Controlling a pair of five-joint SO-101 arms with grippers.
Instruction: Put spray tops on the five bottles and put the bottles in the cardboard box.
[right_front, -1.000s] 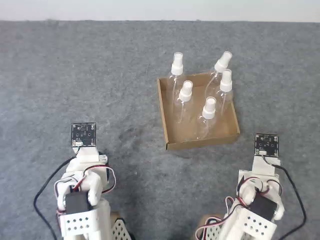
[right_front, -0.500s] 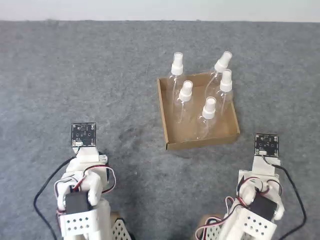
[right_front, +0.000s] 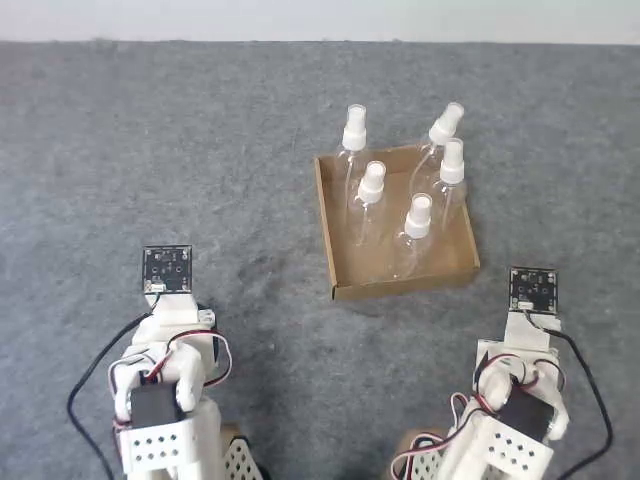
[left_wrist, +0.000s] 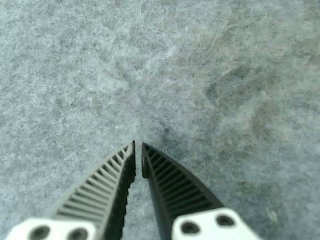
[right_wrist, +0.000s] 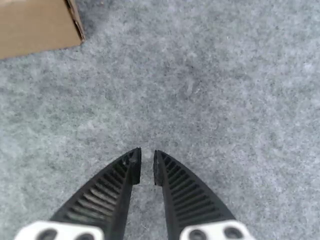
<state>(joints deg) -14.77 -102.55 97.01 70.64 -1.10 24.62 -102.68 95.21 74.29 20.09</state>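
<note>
The cardboard box (right_front: 400, 287) lies right of the table's middle, and several clear bottles stand in it. Each wears a white spray top, such as the front one (right_front: 417, 217) and a back one (right_front: 355, 128). One back bottle (right_front: 444, 124) leans. The left arm (right_front: 165, 350) sits folded at the near left. Its gripper (left_wrist: 138, 145) is shut and empty over bare grey felt. At the near right sits the right arm (right_front: 520, 370), its gripper (right_wrist: 146, 152) shut with nothing in it. A corner of the box (right_wrist: 35, 25) lies just beyond that gripper.
Grey felt (right_front: 180, 150) covers the whole table. A pale wall strip (right_front: 320, 20) runs along the far edge. Open felt stretches left of the box and between the two arms.
</note>
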